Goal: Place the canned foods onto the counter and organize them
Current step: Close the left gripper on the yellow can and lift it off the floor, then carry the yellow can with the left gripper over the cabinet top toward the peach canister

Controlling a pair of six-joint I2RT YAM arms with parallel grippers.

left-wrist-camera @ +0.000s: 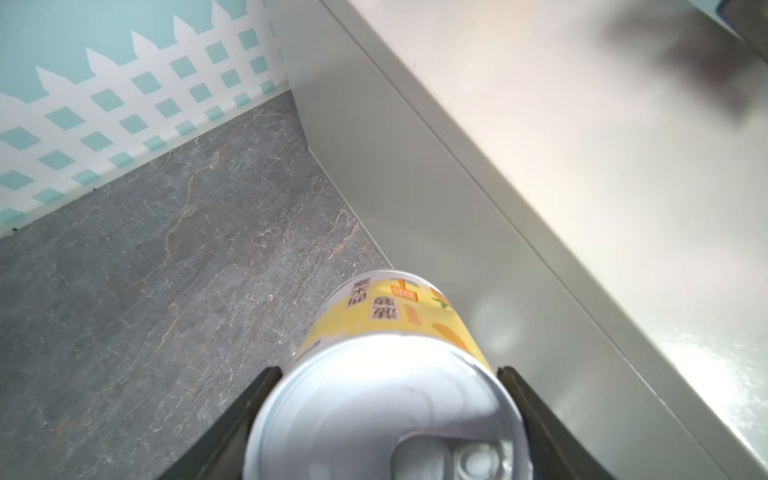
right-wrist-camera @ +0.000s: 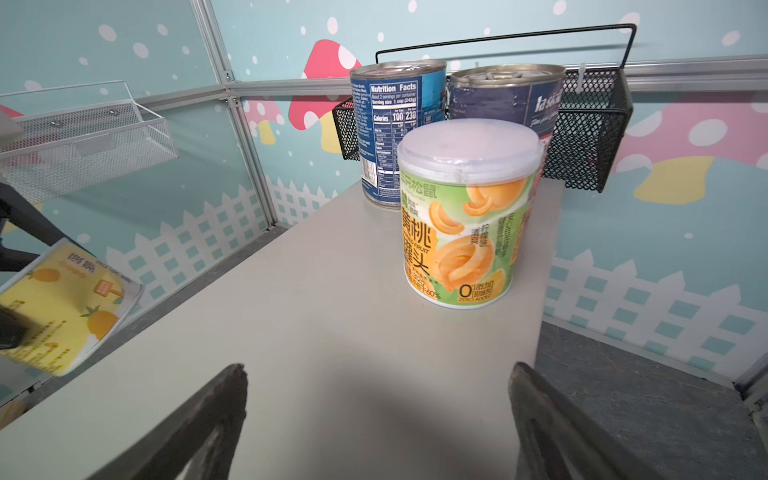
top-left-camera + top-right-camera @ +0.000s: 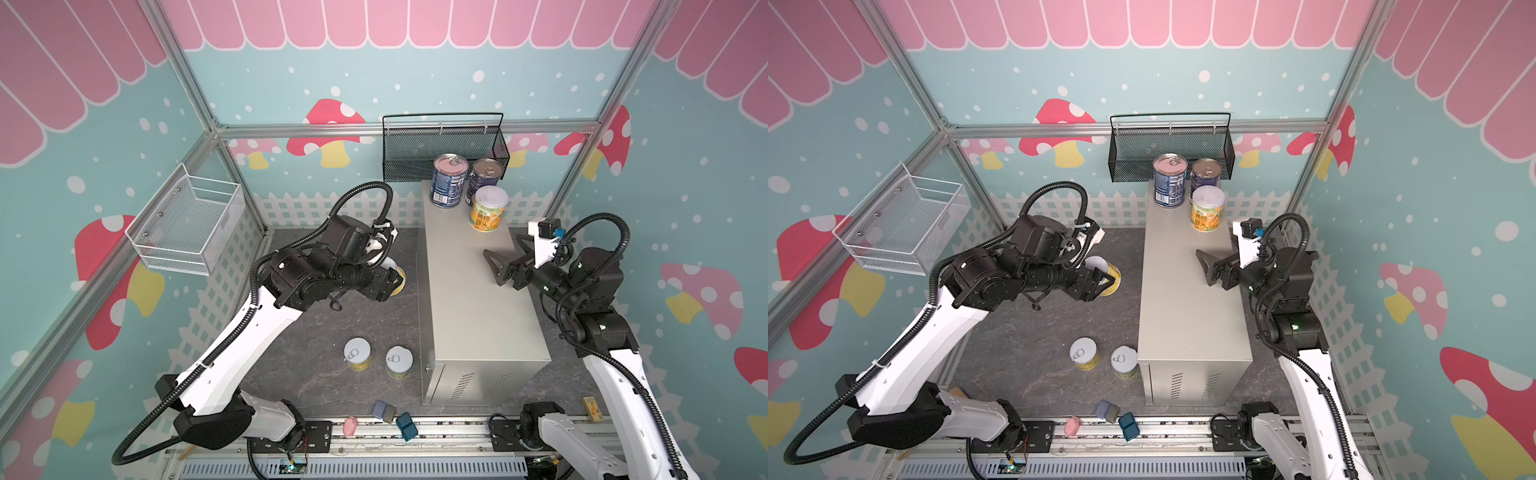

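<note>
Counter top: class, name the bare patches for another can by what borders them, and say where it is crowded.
Free: the long stretch of the counter from the peach can to the near edge, though the open right gripper hangs over its right side. Crowded: the far end, where the left blue can and right blue can stand behind the peach can.

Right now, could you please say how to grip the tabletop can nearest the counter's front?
Probably its round side wall, from above, jaws front and back: the can stands upright, the counter close on one side, a neighbouring can on the other.
</note>
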